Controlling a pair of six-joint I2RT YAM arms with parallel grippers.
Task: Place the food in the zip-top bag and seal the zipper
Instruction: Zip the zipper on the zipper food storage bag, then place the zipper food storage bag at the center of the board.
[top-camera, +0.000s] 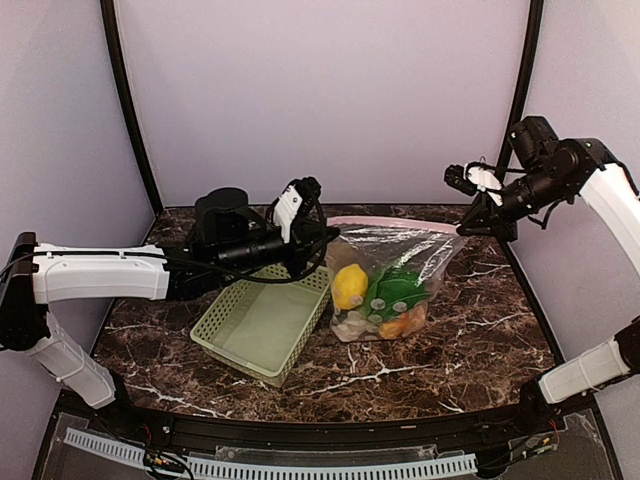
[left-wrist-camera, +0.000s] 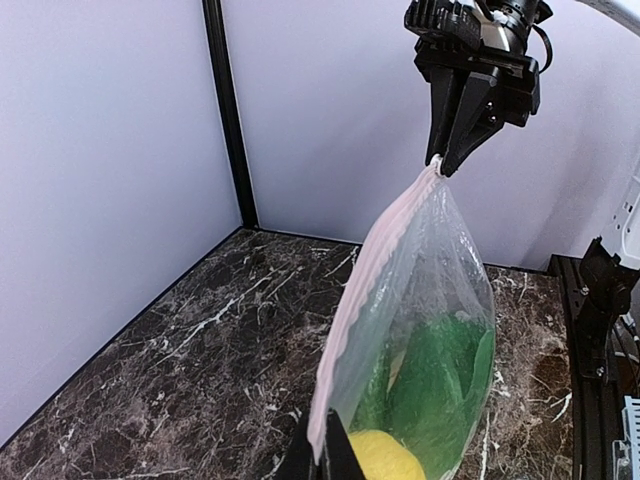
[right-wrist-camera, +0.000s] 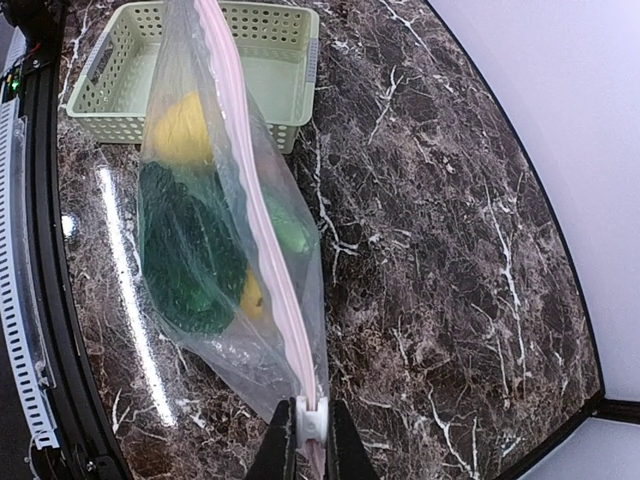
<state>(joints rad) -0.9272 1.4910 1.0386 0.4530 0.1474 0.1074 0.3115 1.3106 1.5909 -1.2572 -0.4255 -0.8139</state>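
Zip-top bag (top-camera: 400, 262) hangs stretched between the two arms, right of table centre in the top view, its lower end clear of the marble. The zipper (top-camera: 390, 221) runs along the top edge as a single pink line and appears shut along the length that shows.

Left gripper (top-camera: 322, 238) is clamped on the zipper end at the bag's 10 o'clock corner. Right gripper (top-camera: 478, 218), at 2 o'clock, is pinched closed on the white slider tab (right-wrist-camera: 311, 420).

Judged step: finishing the seal. The strip should be kept taut and straight and the slider driven fully to its end stop. Slack would likely let the track buckle.

Count: one bag, and one green basket (top-camera: 232, 358) at its 8 o'clock. Inside the bag are one lemon (top-camera: 348, 285), one orange fruit (top-camera: 400, 325) and a green mass (top-camera: 397, 290) whose pieces cannot be separated.
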